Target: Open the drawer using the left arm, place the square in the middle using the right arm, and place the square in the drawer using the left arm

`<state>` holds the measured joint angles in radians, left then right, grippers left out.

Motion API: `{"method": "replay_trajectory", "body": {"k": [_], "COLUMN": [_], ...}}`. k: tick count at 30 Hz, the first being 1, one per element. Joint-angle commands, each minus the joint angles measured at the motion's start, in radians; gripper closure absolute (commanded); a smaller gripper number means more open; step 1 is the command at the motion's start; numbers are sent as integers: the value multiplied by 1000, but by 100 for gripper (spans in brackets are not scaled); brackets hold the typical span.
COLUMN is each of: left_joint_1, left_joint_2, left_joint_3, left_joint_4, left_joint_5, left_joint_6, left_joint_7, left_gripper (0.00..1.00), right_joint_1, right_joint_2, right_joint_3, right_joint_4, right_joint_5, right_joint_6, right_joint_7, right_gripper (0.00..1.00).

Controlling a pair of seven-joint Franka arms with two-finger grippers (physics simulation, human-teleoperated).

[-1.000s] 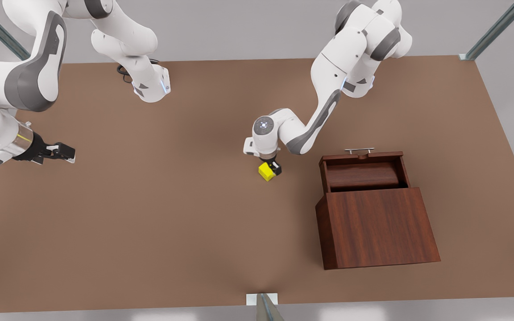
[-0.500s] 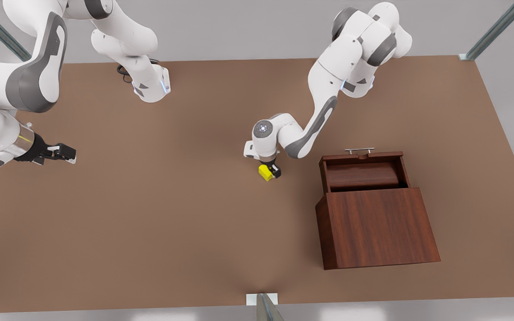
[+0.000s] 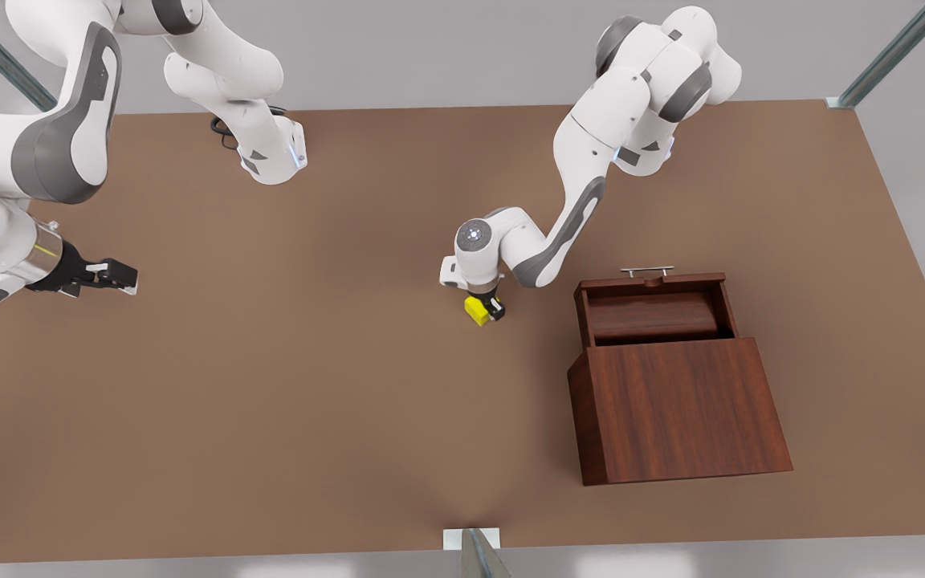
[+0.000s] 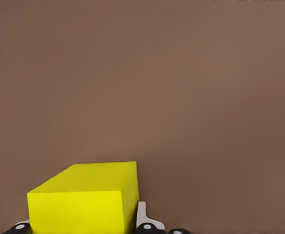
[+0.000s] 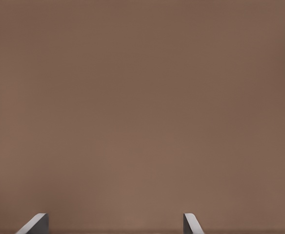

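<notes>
The drawer [image 3: 655, 315] stands open at three o'clock of my left gripper [image 3: 488, 308], which is clenched on the square [image 3: 476, 311] at mid-table. Dropping it in remains. My right gripper [image 3: 113, 275] waits at nine o'clock, fingers parted.

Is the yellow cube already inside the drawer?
No, the yellow cube sits at the left tool on the table, apart from the open drawer.

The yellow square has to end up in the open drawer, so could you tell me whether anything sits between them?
Nothing visible does. The left gripper grips the square, and bare table lies between it and the open drawer. The right gripper waits far off.
</notes>
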<state>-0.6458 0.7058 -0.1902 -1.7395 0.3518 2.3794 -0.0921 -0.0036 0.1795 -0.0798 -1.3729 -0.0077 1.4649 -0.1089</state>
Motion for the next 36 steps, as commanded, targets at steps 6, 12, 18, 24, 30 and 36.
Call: {"method": "replay_trajectory", "body": {"k": [6, 12, 18, 24, 30, 36], "left_joint_1": [0, 2, 12, 17, 17, 15], "left_joint_2": [-6, -40, -207, -377, -463, -462], "left_joint_3": [0, 0, 2, 138, 351, 545], "left_joint_4": [2, 8, 11, 11, 3, -29], "left_joint_5": [-2, -2, -45, -266, -332, -363], "left_joint_6": [-3, -28, -195, -370, -474, -483], "left_joint_7": [-1, 0, 17, 316, 702, 1032], "left_gripper": [36, 36, 36, 35, 35, 35], "right_joint_1": [1, 2, 1, 1, 2, 1], "right_joint_2": [0, -2, -2, 0, -14, 0], "right_joint_3": [0, 0, 0, 0, 2, 2], "right_joint_4": [0, 0, 0, 0, -5, 0], "right_joint_5": [0, 0, 0, 0, -8, -3], "right_joint_6": [0, -2, -2, 0, 69, 71], "right_joint_7": [0, 0, 0, 0, 0, 0], "right_gripper": [0, 0, 0, 0, 0, 0]}}
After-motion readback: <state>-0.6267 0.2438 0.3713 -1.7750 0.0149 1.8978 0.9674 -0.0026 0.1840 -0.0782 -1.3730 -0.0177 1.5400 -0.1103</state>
